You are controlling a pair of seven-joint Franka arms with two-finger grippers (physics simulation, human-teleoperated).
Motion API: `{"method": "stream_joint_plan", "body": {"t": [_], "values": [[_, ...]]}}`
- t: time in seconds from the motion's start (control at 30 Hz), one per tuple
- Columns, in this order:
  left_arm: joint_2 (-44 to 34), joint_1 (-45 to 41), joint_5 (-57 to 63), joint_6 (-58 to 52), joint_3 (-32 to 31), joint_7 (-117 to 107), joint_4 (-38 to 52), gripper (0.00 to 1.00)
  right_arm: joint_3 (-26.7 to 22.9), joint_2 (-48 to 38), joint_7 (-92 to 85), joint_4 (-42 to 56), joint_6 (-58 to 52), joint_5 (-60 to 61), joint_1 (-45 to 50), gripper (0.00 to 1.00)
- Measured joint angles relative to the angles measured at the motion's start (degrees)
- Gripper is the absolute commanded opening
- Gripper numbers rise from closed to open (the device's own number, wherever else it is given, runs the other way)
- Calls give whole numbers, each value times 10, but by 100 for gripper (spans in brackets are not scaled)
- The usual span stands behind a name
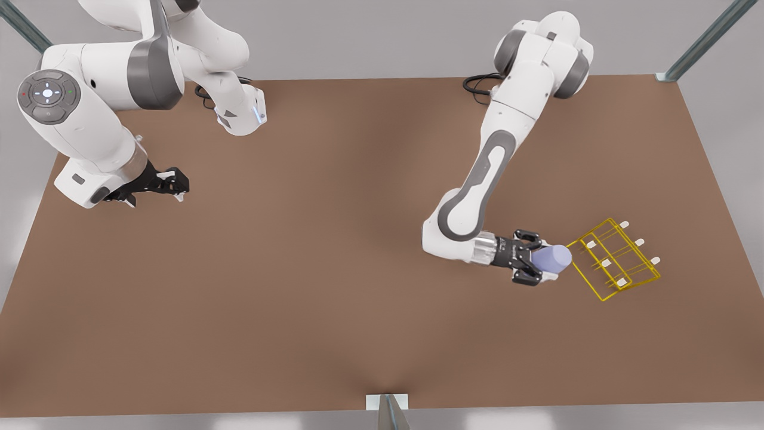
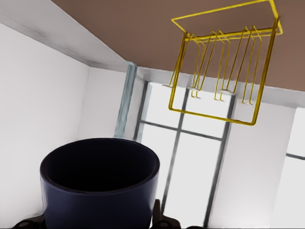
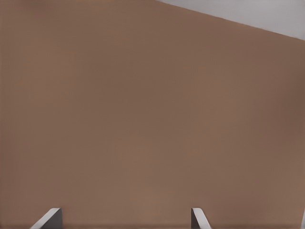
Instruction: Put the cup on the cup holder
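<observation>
The lavender-blue cup [image 1: 552, 258] is turned upside down in my left gripper [image 1: 540, 258], which is shut on it at the front view's right. It hangs just short of the near edge of the yellow wire cup holder [image 1: 615, 260], whose white-capped prongs point up from the table. In the left wrist view I look into the cup's [image 2: 100, 183] dark mouth, with the cup holder [image 2: 221, 71] beyond it. My right gripper [image 1: 179, 185] waits open above the table at the front view's left, and its fingertips [image 3: 50, 218] stand apart over bare brown tabletop.
The brown table [image 1: 334, 286] stretches wide between the two arms. Metal frame posts [image 1: 704, 39] stand at the far corners, and another post [image 1: 388, 412] sits at the middle of the near edge. The cup holder lies close to the table's right edge.
</observation>
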Motion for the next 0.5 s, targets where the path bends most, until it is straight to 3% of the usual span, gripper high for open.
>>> {"method": "stream_joint_plan", "body": {"t": [0.27,0.5], "values": [[-12,34,72,-111,0,-2,-119,85,0,13,0,-7,-12,2,2,100],[-15,70,78,-145,0,-6,-153,85,-1,16,0,-8,-16,0,-5,100]]}}
